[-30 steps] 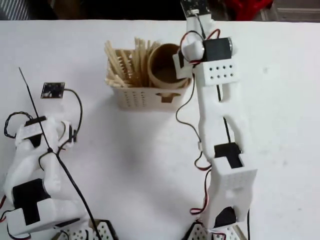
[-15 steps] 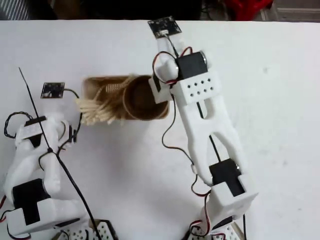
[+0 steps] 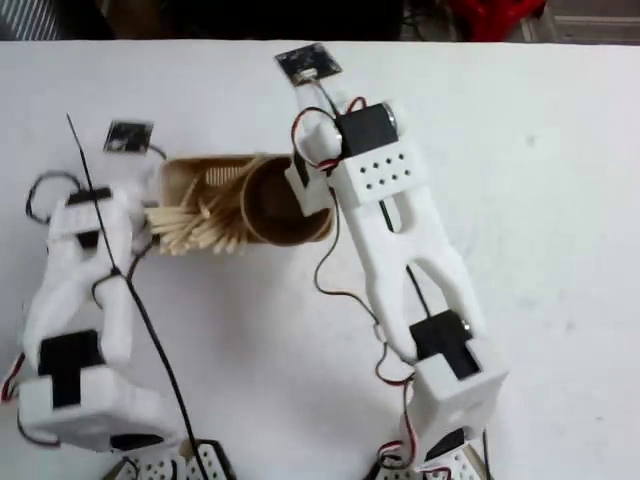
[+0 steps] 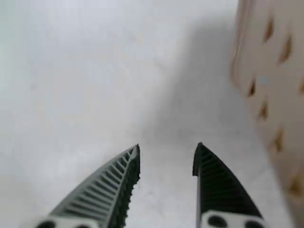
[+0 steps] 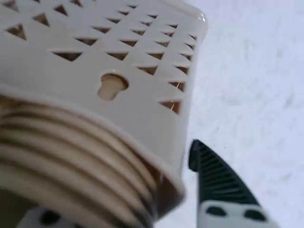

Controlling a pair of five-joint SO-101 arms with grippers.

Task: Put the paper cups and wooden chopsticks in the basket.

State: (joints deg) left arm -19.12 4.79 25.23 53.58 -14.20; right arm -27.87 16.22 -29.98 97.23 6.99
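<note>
On the white surface (image 3: 550,150), near the middle: a beige perforated basket (image 3: 200,165), tilted with its open top toward the high camera. Inside, at the end nearest the right arm, a stack of brown paper cups (image 3: 285,205), mouth turned up toward the high camera. Wooden chopsticks (image 3: 195,225) fanned out of the other end, tips close to the left arm. Right tool (image 3: 303,190) pinching the basket's wall at the cup end, one dark finger (image 5: 216,183) outside it, cup rims just inside. Left tool (image 4: 166,152) spread apart, low over bare surface, just beside the basket's holed wall, holding nothing.
</note>
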